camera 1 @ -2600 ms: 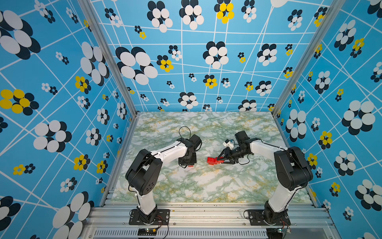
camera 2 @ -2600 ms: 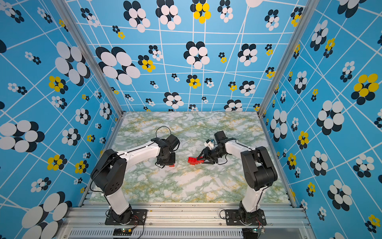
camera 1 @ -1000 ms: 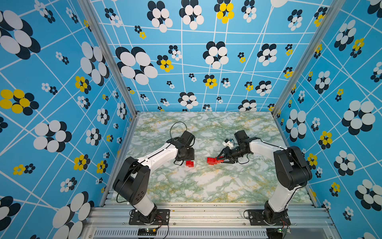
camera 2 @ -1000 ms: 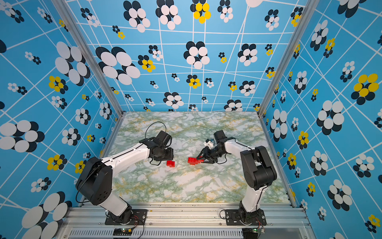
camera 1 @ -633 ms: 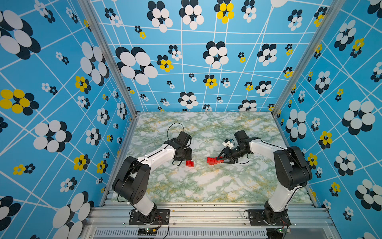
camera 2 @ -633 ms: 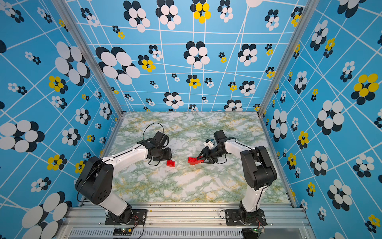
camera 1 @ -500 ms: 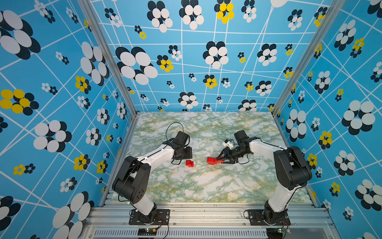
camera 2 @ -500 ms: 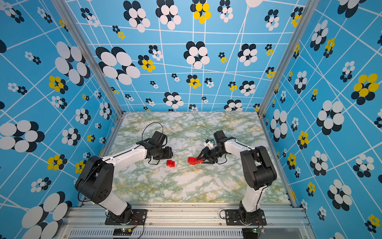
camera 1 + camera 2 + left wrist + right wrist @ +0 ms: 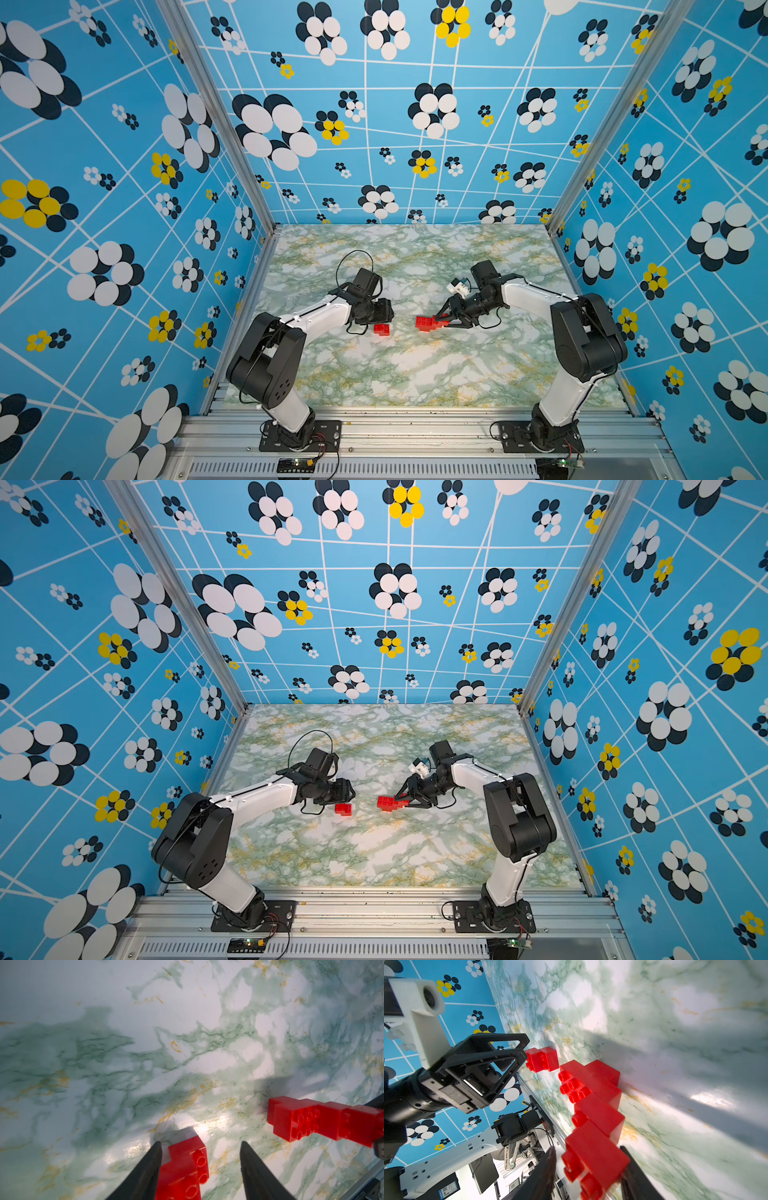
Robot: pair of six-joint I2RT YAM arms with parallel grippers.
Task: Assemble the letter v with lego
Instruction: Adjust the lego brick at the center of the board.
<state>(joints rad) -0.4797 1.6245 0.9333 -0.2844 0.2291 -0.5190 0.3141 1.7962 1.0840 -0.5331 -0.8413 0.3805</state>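
Green-veined marble tabletop (image 9: 415, 374) bears two red lego pieces: in a top view the small cluster (image 9: 382, 329) lies at nine o'clock from the stepped cluster (image 9: 428, 323), apart, whose long axis runs nine-to-three. Left gripper (image 9: 201, 1147) hovers near the small cluster, jaws partly open; right gripper (image 9: 587, 1149) pinches the stepped cluster's three-o'clock end.

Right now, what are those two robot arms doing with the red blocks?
They're building a V from red lego. The right gripper clamps one end of a stepped brick staircase resting on the marble table. The left gripper has its jaws open near a small two-brick piece lying on the table. The two pieces are apart, not joined yet.
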